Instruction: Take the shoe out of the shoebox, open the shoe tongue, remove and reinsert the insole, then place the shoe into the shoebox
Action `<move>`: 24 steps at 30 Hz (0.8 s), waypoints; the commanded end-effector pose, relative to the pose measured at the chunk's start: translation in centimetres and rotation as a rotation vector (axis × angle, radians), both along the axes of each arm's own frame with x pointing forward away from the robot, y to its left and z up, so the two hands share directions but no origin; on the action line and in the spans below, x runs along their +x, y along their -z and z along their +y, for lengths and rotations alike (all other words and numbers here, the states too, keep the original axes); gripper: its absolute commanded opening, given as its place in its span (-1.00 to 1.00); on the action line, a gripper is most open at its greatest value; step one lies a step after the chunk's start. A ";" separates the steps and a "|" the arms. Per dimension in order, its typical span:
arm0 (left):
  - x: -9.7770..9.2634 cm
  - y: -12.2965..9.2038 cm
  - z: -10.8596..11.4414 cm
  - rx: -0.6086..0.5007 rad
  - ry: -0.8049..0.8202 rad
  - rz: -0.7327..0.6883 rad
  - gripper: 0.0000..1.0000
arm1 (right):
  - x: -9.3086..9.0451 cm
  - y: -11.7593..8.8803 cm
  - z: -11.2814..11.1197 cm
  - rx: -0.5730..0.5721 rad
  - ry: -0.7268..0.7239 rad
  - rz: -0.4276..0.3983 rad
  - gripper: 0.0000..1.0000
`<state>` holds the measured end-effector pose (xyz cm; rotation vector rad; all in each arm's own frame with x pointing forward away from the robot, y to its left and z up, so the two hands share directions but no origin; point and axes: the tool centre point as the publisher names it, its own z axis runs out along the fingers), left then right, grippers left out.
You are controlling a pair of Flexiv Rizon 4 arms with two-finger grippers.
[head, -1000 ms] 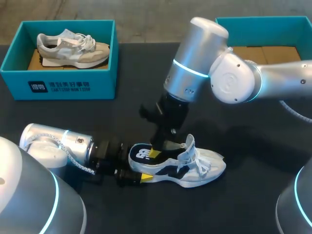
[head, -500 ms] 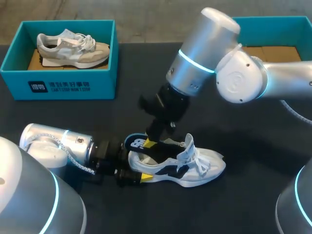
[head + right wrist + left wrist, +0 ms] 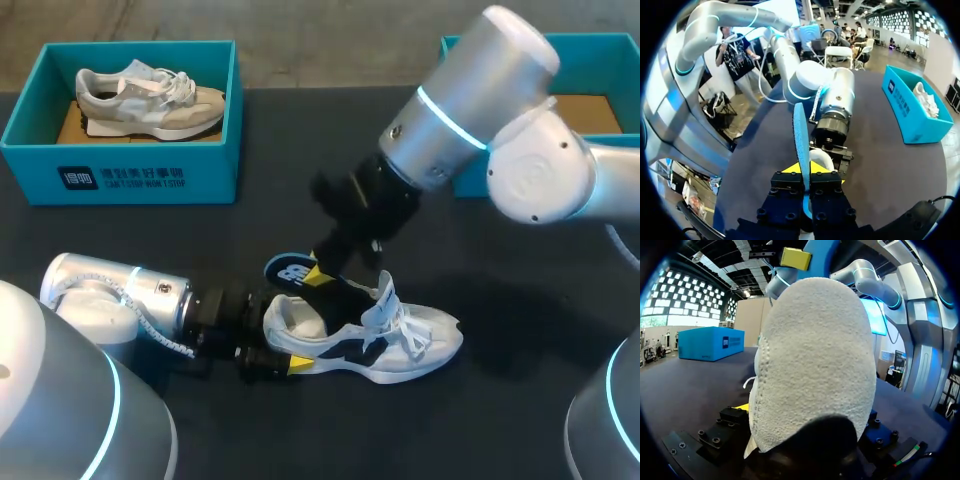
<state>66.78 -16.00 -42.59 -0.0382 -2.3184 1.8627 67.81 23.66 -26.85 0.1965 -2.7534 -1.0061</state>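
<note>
**Tabletop (image 3: 520, 420): open room right of centre**

Dark surface is bare past the toe. Left shoebox (image 3: 130, 175) and right shoebox (image 3: 590, 38) line the far edge. Left hand (image 3: 282, 342) clamps the heel of the white-navy shoe (image 3: 400, 345) at centre. Right hand (image 3: 318, 276) pinches the blue insole (image 3: 288, 270) just above the shoe's collar.

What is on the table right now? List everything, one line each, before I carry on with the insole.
white shoe: 1, white with navy, table's front middle
insole: 1, blue, held above the white shoe's heel
left shoebox: 1, teal, rear left
grey shoe: 1, grey-beige, inside left shoebox
right shoebox: 1, teal, rear right, partly behind right arm
table: 1, black
left pincer: 1, yellow-tipped, shut on white shoe's heel
right pincer: 1, yellow-tipped, shut on insole
</note>
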 end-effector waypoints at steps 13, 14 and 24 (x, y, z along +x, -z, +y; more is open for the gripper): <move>0.1 0.3 0.0 0.000 -0.001 0.000 -1.00 | 0.2 -3.0 0.5 0.233 -0.013 0.002 -1.00; 0.1 0.3 0.0 0.000 -0.001 0.000 -1.00 | 0.3 -3.4 0.6 0.254 -0.015 0.009 -1.00; 0.1 0.3 0.0 0.000 -0.001 0.000 -1.00 | 0.7 -8.1 1.2 0.320 -0.033 0.029 -1.00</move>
